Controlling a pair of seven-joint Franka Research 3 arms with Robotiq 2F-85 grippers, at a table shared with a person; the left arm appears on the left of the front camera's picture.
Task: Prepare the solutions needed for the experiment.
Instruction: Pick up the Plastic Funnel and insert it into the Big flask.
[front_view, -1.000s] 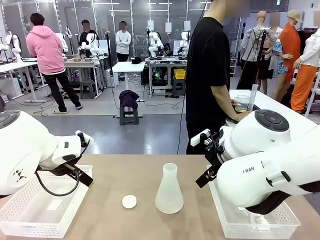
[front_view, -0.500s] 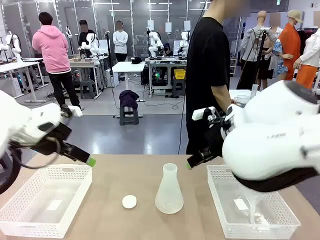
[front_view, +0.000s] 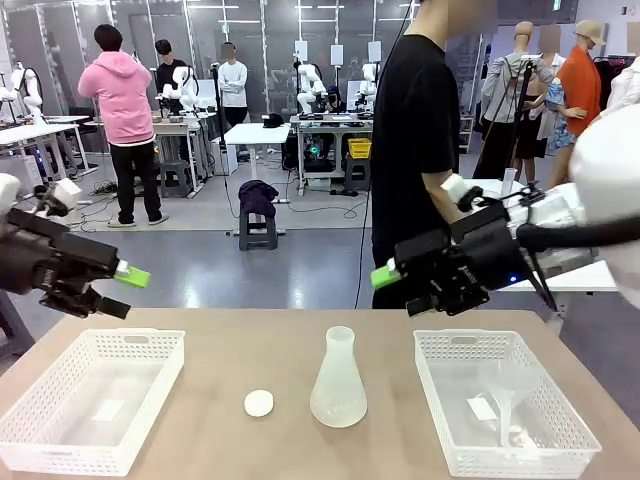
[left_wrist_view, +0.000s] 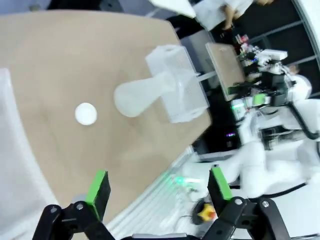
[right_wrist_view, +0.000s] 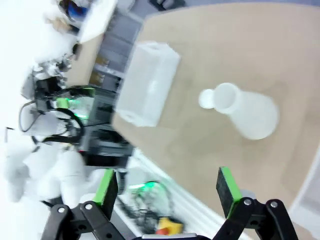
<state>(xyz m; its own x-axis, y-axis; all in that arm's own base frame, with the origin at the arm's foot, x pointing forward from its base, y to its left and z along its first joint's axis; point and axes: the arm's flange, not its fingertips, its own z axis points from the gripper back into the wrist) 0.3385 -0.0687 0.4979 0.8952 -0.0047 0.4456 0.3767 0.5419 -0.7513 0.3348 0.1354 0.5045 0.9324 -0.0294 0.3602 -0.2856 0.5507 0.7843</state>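
Table (front_view: 250, 340): tan, level.
Left gripper (left_wrist_view: 159, 186): fingers spread wide, empty.
Right gripper (right_wrist_view: 167, 186): fingers spread wide, empty.
Flask (front_view: 338, 385): upright mid-table, probably light and tippy — best held by the neck.
Solutions: whereabouts unclear; Flask looks empty — watery liquid would slosh.

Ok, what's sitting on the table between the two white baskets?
In the front view, a small white cap and an upright frosted conical flask, standing apart; the tabletop is otherwise bare.

The tan table (front_view: 250, 350) bears a left basket (front_view: 125, 337), frosted flask (front_view: 338, 385), white cap (front_view: 259, 403) and right basket (front_view: 470, 338).
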